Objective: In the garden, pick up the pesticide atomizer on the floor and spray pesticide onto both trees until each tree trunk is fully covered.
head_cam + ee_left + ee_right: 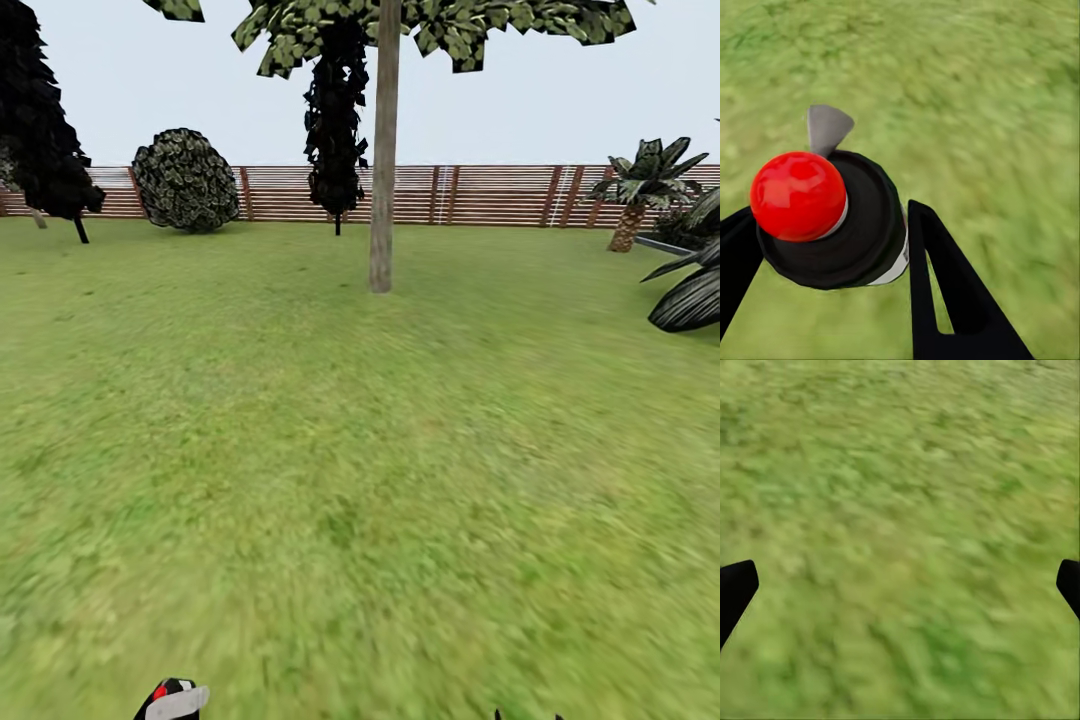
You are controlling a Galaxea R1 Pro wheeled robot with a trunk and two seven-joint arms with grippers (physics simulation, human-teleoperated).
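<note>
The left end effector (832, 240) is clamping the pesticide atomizer (832, 217), its black fingers (945, 292) pressing either side of the black body just below the red nozzle top (798, 196), with a grey spout jutting beyond it; in the head view the bottle (172, 699) is peeking up at the lower edge, low over the lawn (360, 450). The right end effector (900, 585) is hanging wide and holding nothing above the grass. The tree trunk (384, 150) is standing well apart ahead, in front of the slatted wooden fence (480, 195), beside a black cypress-like tree (335, 110). The step in hand is looking like the approach: drive straight at the trunk, keeping it centred, and stop near enough for the spray to reach. Raise the bottle so the spout is facing the bark, keep the grip firm, then work down the whole trunk and around it, not one patch
</note>
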